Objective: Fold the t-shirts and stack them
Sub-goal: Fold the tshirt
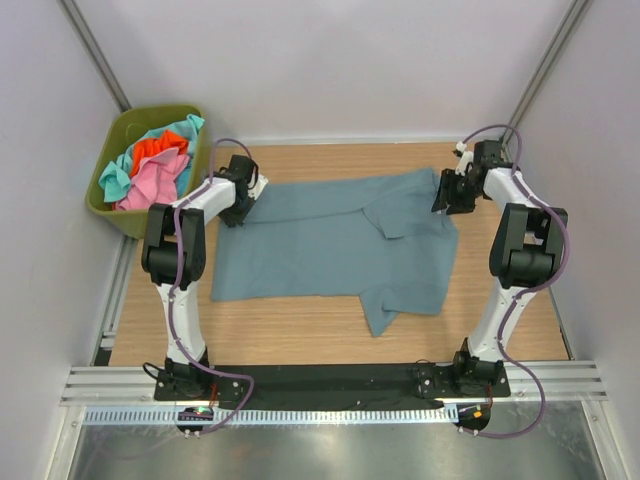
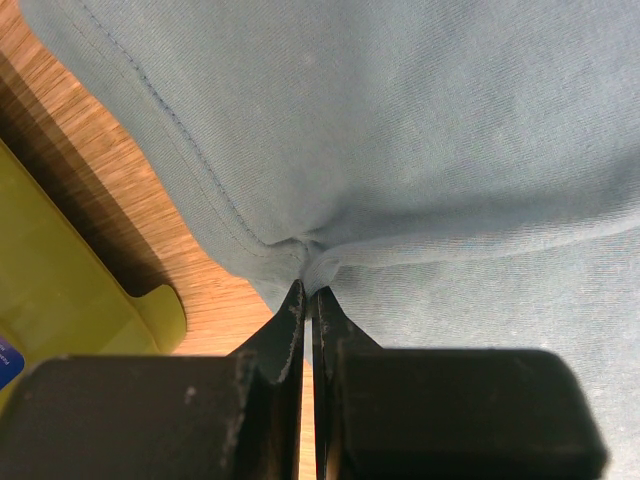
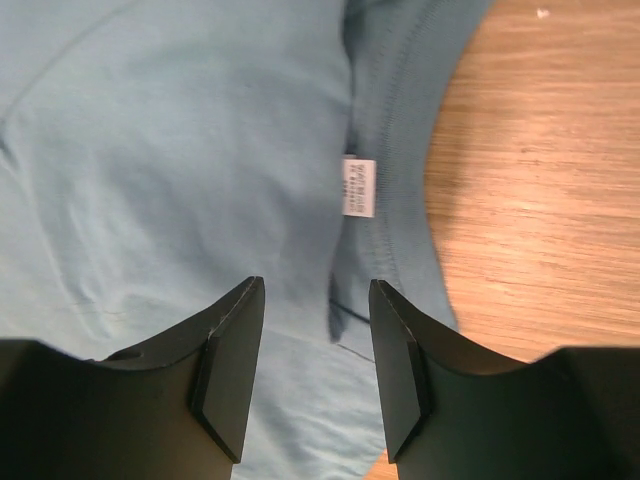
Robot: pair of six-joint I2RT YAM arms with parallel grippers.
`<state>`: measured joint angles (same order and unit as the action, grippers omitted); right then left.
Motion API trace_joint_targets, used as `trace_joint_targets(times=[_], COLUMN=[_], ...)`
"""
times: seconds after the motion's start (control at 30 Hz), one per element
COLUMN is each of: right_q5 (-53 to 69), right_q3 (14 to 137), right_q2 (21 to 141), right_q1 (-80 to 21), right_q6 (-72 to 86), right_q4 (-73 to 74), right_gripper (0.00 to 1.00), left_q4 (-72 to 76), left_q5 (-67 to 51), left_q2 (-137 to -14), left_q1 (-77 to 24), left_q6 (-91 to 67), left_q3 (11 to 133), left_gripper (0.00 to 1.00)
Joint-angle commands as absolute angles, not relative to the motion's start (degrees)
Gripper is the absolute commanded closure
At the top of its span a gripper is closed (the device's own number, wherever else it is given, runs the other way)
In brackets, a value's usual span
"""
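One slate-blue t-shirt [image 1: 330, 240] lies spread across the worktop [image 1: 300, 335]; the left gripper [image 2: 307, 295], its jaws nearly closed, pinches the hem corner at the shirt's 10 o'clock. The right gripper [image 3: 315, 300] hangs half open and empty over the collar [image 3: 400, 120] and label [image 3: 357, 187] at 2 o'clock. Pink, orange-red and turquoise t-shirts [image 1: 150, 180] sit heaped in the green bin [image 1: 108, 213] beside the worktop's 10 o'clock corner.

You face a wooden table [image 1: 300, 330] with pale walls [image 1: 330, 60] closing in behind it and on both sides. A metal rail [image 1: 570, 380] lines its near edge; a green bin [image 1: 160, 108] sits at its far-left corner.
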<state>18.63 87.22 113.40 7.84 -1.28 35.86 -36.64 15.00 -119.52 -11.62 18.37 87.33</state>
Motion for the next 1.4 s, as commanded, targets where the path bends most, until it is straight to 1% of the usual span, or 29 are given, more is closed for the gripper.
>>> trace_joint_targets(times=[0.0,0.17,0.33,0.63,1.2,1.33,1.37], right_q5=[19.94,26.45,31.72,37.96,38.32,38.23,38.23], right_q3=[88.16,86.92,87.36,87.10,86.05,85.96,86.31], right_q2=[113.46,113.90,115.05,116.63,117.60,118.21,118.82], right_q1=[8.87,11.42,11.78,12.57,13.36,13.45,13.45], right_q6=[-4.04,-4.75,-5.89,-7.64,-9.84,-10.19,-10.63], right_q4=[36.56,36.47,38.05,40.95,42.28,42.10,42.36], right_gripper=[0.48,0.47,0.46,0.46,0.46,0.47,0.49], left_q4=[-35.68,-35.77,-35.86,-35.95,-35.86,-35.95,-35.86], left_q5=[14.94,15.03,15.12,15.56,15.82,16.00,16.08], left_q2=[-119.44,-119.79,-119.62,-119.44,-120.06,-120.06,-120.06], left_q1=[-11.87,-11.78,-11.87,-11.87,-12.22,-12.48,-12.57], left_q6=[18.37,18.28,18.46,18.54,18.81,18.98,18.98], left_q3=[89.03,89.03,89.03,88.77,88.94,89.03,89.03], left_gripper=[1.00,1.00,1.00,1.00,1.00,1.00,1.00])
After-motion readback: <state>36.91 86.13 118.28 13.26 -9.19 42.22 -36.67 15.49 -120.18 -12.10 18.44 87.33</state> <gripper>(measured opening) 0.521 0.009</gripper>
